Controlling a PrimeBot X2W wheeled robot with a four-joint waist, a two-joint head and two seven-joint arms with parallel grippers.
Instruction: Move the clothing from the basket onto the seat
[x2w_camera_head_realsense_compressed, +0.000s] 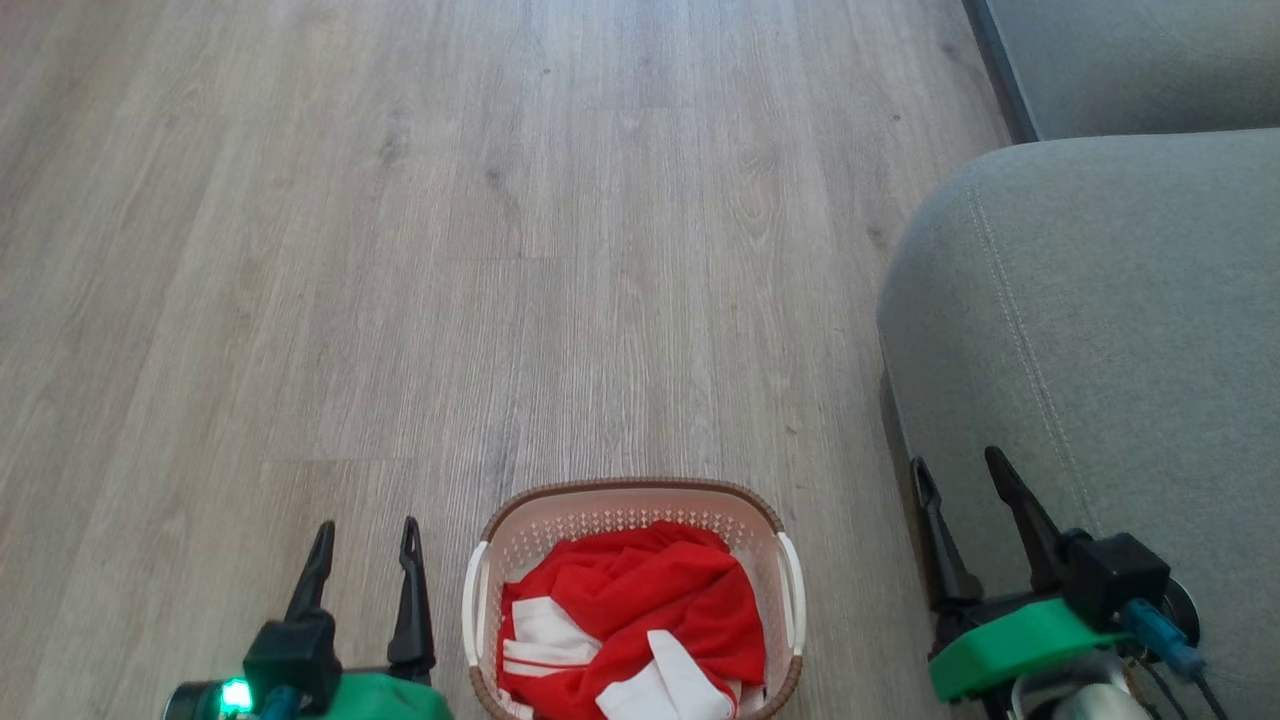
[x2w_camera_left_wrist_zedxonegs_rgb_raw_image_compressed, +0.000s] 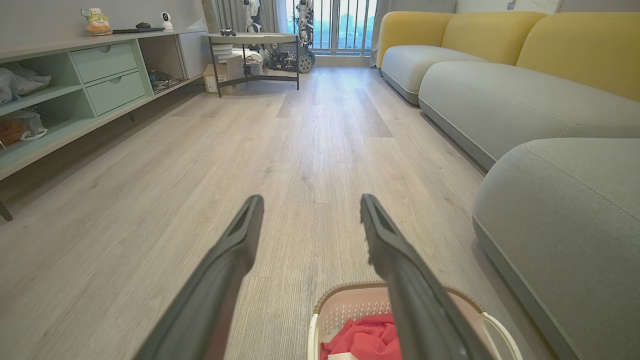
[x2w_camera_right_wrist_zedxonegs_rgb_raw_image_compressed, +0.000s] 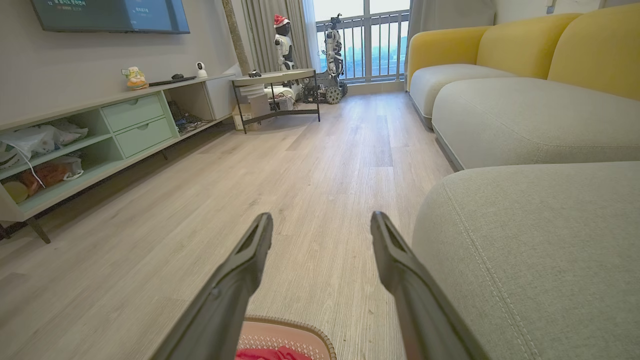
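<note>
- One pale wood floor (x2w_camera_head_realsense_compressed: 500, 250) is stretching across most of the head view, carrying the basket and the seat.
- The seat (x2w_camera_head_realsense_compressed: 1100, 330) is running along the right side. Its rounded grey-green end is sitting near the basket, with a strip of floor between them.
- The basket (x2w_camera_head_realsense_compressed: 630, 495) is standing on the floor at the bottom centre, between the two tools, showing its brown rim and white handles.
- The clothing (x2w_camera_head_realsense_compressed: 640, 600) is lying crumpled inside the basket, red with white panels, filling much of it.
- The right tool (x2w_camera_head_realsense_compressed: 955, 462) is hovering over the seat's near edge, its fingers standing spread with nothing between them.
- The left tool (x2w_camera_head_realsense_compressed: 367, 530) is hanging over bare floor just left of the basket, its fingers likewise standing apart and gripping nothing.
</note>
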